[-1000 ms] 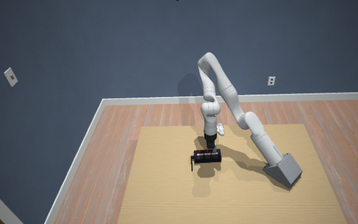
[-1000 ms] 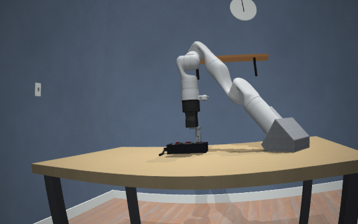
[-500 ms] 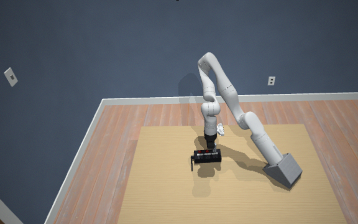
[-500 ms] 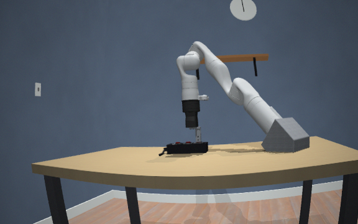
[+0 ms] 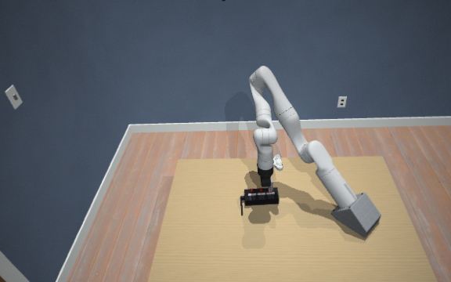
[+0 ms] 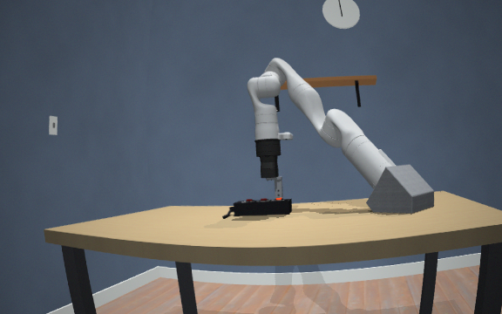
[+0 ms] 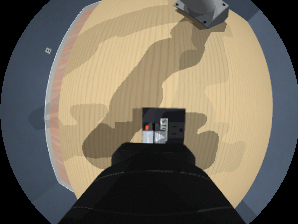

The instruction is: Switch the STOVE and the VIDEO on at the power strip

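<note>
A black power strip (image 5: 261,198) (image 6: 261,207) (image 7: 174,125) lies flat on the table, the right way up, with three red switches along its top. A short black cable stub sticks out at its left end. My gripper (image 5: 271,189) (image 6: 279,196) (image 7: 153,129) is shut and points straight down. Its fingertips stand on or just above the switch at the strip's right end; I cannot tell if they touch. In the wrist view a lit red switch (image 7: 147,127) shows just left of the fingertips. The label by the fingertips can be read in part: STO, for STOVE.
The arm's grey base (image 5: 356,215) (image 6: 401,190) stands on the table (image 5: 218,254) (image 6: 277,237) to the right of the strip. A wooden wall shelf (image 6: 342,81) hangs behind the arm.
</note>
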`<state>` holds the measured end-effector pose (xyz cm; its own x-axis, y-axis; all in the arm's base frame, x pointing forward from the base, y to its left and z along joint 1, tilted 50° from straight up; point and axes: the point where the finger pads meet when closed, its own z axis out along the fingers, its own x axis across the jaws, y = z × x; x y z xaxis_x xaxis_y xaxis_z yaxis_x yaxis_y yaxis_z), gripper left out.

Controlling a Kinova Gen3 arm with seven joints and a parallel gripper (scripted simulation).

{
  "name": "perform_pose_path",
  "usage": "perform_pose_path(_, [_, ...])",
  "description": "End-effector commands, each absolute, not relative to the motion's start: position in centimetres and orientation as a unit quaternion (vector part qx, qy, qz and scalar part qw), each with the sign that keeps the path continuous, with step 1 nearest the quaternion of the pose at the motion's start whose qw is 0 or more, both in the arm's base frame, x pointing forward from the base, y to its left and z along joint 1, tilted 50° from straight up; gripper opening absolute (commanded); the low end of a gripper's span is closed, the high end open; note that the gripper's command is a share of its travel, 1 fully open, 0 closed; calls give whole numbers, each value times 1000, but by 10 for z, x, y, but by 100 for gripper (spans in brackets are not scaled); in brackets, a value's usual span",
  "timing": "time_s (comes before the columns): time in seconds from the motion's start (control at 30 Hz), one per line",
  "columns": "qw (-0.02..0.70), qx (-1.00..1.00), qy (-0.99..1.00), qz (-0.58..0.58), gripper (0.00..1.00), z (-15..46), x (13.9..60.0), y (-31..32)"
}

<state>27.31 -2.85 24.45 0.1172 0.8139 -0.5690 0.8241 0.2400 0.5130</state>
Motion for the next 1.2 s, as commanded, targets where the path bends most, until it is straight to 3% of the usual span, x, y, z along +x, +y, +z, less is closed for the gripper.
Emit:
perform_pose_path(0.0, [423, 616, 665, -3, 0, 248, 271, -24])
perform_pose_path(1.17, [423, 616, 665, -3, 0, 267, 255, -9])
